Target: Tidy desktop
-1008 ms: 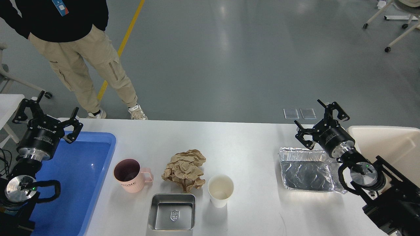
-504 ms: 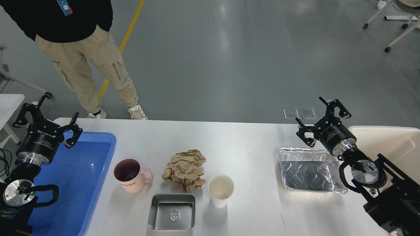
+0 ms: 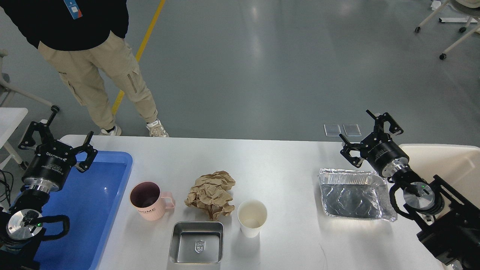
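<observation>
Table (image 3: 277, 165) spread before me, white. Nearest: steel tray (image 3: 196, 242); white paper cup (image 3: 251, 217); pink mug (image 3: 149, 200); crumpled brown paper (image 3: 212, 194); foil tray (image 3: 354, 195) at right. Farther: my left gripper (image 3: 56, 140) over blue tray (image 3: 90, 202), jaws apart, empty; my right gripper (image 3: 371, 137), jaws apart, empty.

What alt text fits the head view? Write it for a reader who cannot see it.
A white desktop holds a pink mug, crumpled brown paper, a paper cup, a steel tray and a foil tray. The open left gripper hovers over a blue tray, the open right gripper beside a beige bin.
</observation>
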Controlling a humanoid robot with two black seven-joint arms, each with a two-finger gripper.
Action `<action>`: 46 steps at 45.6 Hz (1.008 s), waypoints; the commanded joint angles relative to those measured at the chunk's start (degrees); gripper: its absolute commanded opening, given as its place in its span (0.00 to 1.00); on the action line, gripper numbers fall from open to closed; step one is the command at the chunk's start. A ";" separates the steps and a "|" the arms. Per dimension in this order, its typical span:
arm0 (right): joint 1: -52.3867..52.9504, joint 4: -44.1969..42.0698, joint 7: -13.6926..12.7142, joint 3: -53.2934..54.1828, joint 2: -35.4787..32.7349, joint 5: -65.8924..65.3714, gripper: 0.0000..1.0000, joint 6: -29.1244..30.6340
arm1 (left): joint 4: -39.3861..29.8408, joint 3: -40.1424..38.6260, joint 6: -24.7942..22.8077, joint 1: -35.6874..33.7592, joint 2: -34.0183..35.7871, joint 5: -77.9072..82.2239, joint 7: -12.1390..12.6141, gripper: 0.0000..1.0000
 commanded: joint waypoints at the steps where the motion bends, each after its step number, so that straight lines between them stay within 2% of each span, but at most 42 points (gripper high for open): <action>1: 0.00 -0.01 0.02 0.05 0.00 0.01 1.00 -0.02 | 0.00 -0.02 -1.71 0.23 0.01 0.00 -1.26 0.97; 11: 0.00 0.08 0.37 0.22 0.09 0.01 1.00 0.15 | 0.09 0.06 -1.45 0.24 0.28 0.09 -1.26 0.97; 26: 0.08 0.07 0.38 0.13 0.27 0.01 1.00 0.42 | 2.11 2.79 -0.31 -0.12 0.81 0.18 0.32 0.97; 35: 0.08 -0.01 0.46 0.13 0.36 -0.08 1.00 0.41 | 1.76 3.31 -0.40 0.15 0.54 0.36 2.07 0.97; 46: 0.08 0.25 0.55 0.13 0.27 0.01 1.00 0.42 | 1.05 14.65 2.42 -0.38 7.92 1.50 2.51 0.97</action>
